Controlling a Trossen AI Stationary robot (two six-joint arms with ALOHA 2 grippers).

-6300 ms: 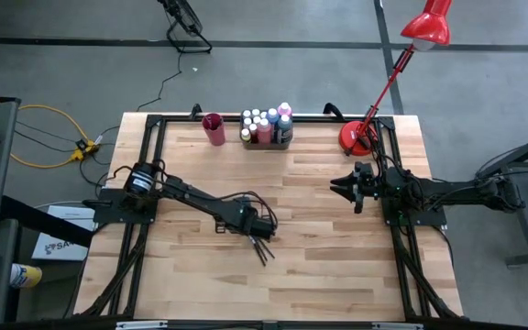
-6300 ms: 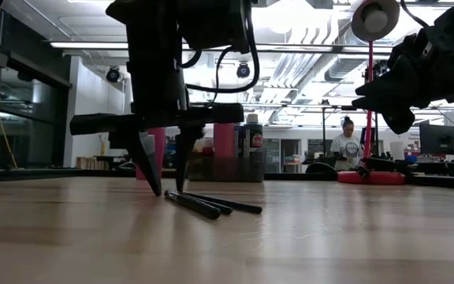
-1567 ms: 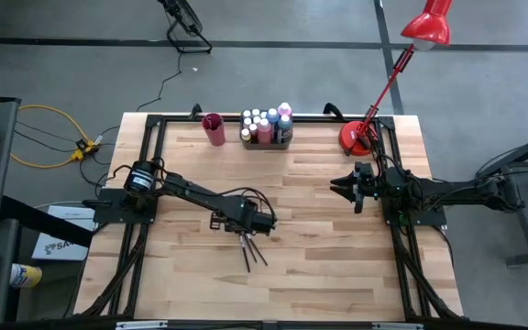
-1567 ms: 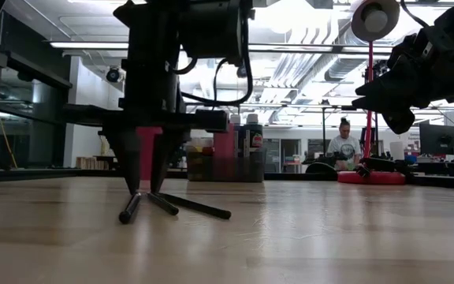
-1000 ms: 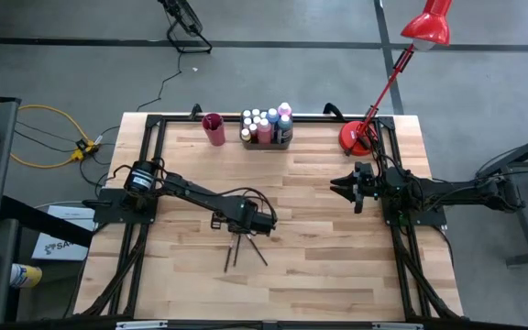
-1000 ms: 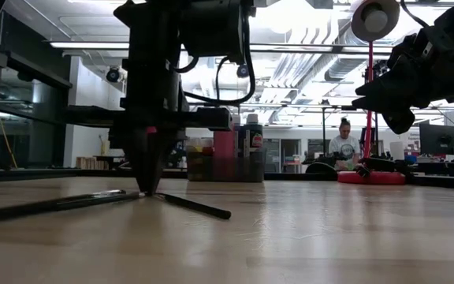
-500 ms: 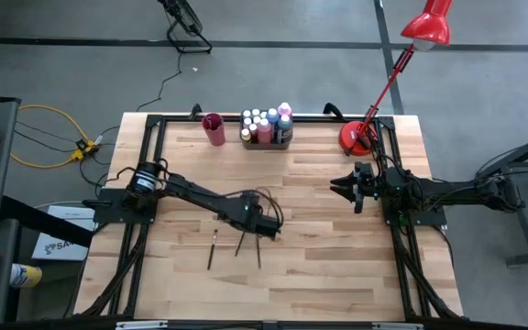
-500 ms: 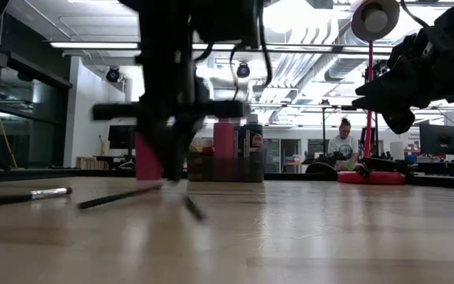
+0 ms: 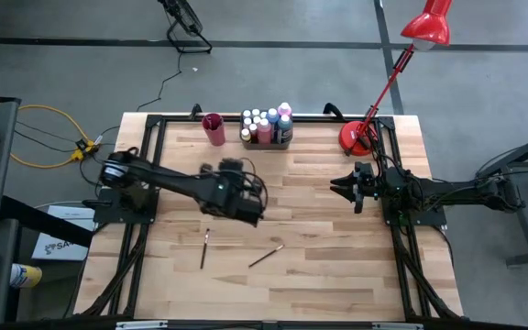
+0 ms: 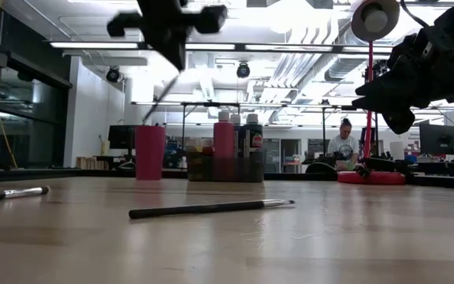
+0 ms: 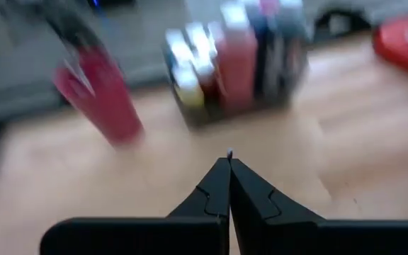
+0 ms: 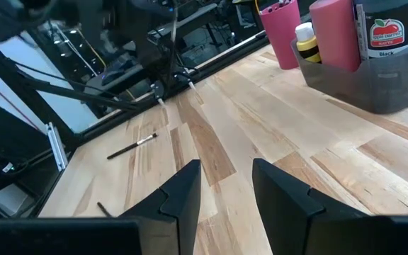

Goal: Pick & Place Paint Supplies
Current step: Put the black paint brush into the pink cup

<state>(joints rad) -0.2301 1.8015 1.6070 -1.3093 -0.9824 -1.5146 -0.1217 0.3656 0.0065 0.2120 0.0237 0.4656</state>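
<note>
My left gripper (image 9: 238,183) (image 10: 177,59) is raised high over the table's middle left, shut on one thin dark paintbrush (image 10: 162,96). It faces the red cup (image 9: 214,128) and the grey tray (image 9: 266,139) of paint bottles (image 9: 269,121) at the far edge. Two more paintbrushes lie flat on the wood: one (image 9: 204,247) at near left, one (image 9: 266,256) toward the middle. My right gripper (image 9: 348,190) (image 12: 225,184) waits at the right, open, nothing between its fingers. My left gripper pinches the paintbrush between its two shut fingertips; a small end of it (image 11: 229,151) peeps out just past them. The fingers slant down toward the far edge. The brush is lifted clear and hangs slanting down below the fingers (image 10: 181,69).
A red desk lamp stands on its base (image 9: 356,137) at the far right corner. Black frame rails (image 9: 145,229) run along the table's sides. Bare wood lies between the loose brushes and the tray. A person (image 10: 345,146) sits in the room beyond.
My left gripper, shut, has risen from the table and tipped up from pointing down to facing the far edge, lifting one brush clear. The other two brushes have been left on the wood, scattered apart; one has turned about.
</note>
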